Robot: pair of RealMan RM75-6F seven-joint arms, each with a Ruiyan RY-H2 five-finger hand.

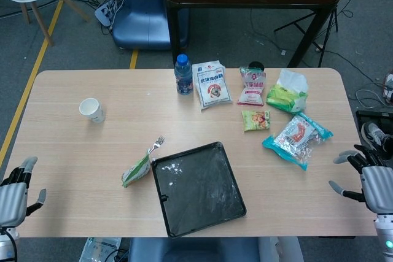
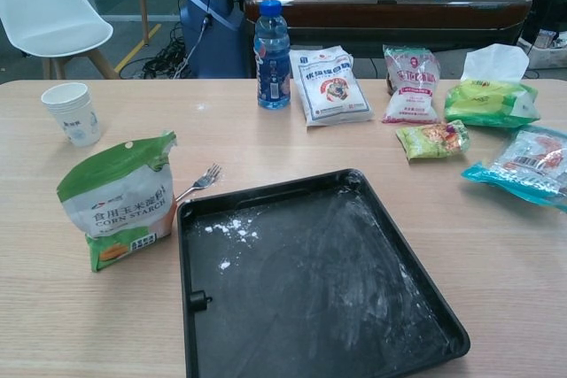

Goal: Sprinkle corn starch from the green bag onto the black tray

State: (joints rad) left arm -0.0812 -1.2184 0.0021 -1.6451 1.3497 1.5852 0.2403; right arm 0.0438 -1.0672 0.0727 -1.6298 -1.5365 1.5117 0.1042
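The green corn starch bag stands upright on the table with its top torn open, just left of the black tray; in the head view the bag and tray sit at the table's near middle. White powder specks lie on the tray's far-left part. My left hand hovers at the table's front-left corner, fingers apart, holding nothing. My right hand is at the front-right edge, also with fingers spread and nothing in it. Neither hand shows in the chest view.
A fork lies behind the bag. A paper cup stands at the left. Along the far side are a water bottle, a white bag, snack packets and a tissue pack.
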